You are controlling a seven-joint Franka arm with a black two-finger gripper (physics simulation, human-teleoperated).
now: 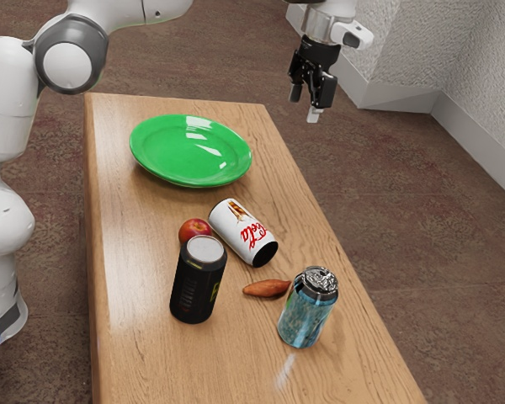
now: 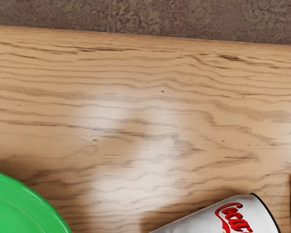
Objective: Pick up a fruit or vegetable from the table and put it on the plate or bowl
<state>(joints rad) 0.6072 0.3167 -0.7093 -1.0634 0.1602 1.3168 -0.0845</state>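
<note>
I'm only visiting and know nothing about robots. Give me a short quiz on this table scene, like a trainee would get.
1. True or false: the white cylindrical soda can lies on its side.
2. Which lies between the upright black can and the upright teal metal can? A yellow banana; B orange tapered vegetable; C silver spoon.
3. Fill in: the black end effector holds ___.
Key: 1 true; 2 B; 3 nothing.

Arm (image 1: pixel 67 55) raised high, jaws apart, pointing down
</note>
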